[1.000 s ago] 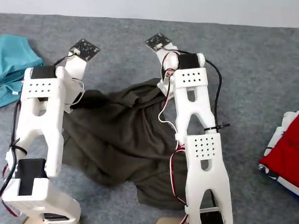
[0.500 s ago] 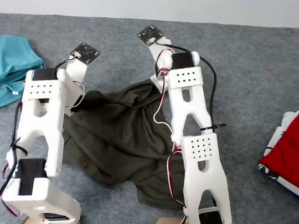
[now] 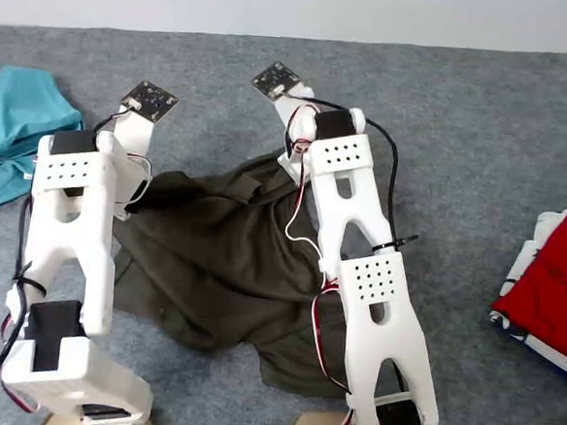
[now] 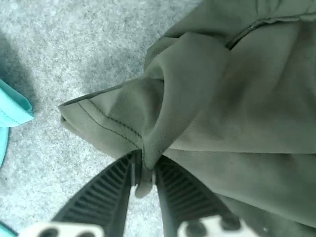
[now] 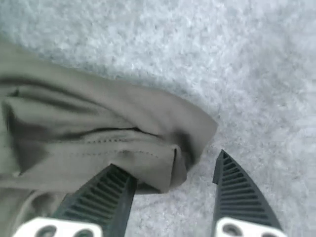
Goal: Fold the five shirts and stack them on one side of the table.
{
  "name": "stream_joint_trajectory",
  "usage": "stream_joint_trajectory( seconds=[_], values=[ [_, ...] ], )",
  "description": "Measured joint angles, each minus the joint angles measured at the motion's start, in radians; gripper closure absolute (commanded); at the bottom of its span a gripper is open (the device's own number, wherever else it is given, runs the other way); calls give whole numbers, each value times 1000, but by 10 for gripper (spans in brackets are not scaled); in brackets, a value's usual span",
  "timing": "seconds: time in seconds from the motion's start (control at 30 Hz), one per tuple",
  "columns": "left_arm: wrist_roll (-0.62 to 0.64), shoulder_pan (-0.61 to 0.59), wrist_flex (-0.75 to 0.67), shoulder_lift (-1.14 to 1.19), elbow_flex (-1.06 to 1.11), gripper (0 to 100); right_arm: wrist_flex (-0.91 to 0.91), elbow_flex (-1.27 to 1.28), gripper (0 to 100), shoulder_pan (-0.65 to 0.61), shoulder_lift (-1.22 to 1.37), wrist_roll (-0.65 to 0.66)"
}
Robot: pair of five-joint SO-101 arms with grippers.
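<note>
Olive cotton, soft and matte, lies crumpled in loose folds at the centre of the table (image 3: 483,139): the olive shirt (image 3: 212,256), with stitched hems and a roughly triangular outline; in the high view its 10 o'clock corner is pinched in the left gripper (image 4: 143,170), whose ribbed black fingers (image 4: 111,190) are clenched on a narrow tuck of cloth; at the shirt's 12 o'clock edge the right gripper (image 5: 173,165) stands released, jaws wide apart, one finger just at the doubled hem and the other over bare table, grasping nothing; a teal shirt (image 3: 17,126), smooth and rumpled, lies at 9 o'clock by the edge, well apart from the olive one; at 3 o'clock a red shirt (image 3: 556,280) lies folded flat on a stack (image 3: 529,254) of pale folded cloth; the table is covered in grey, nubby, felt-like fabric; a plain white wall (image 3: 298,9) runs along 12 o'clock.
</note>
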Motion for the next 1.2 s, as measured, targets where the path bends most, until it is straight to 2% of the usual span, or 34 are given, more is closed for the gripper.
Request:
stream_joint_trajectory(
  seconds=[0.1,0.33,0.5,0.83,1.2],
  values=[
    [0,0,0,0,0,995,-20,0,986,3,23,0],
    [0,0,0,0,0,995,9,-74,987,8,26,6],
    [2,0,8,-51,-26,995,103,-212,987,40,-9,87],
    [80,9,8,-345,-230,995,173,-219,987,135,-393,110],
    [86,31,11,-474,-597,995,173,-235,987,235,-855,112]
  ],
)
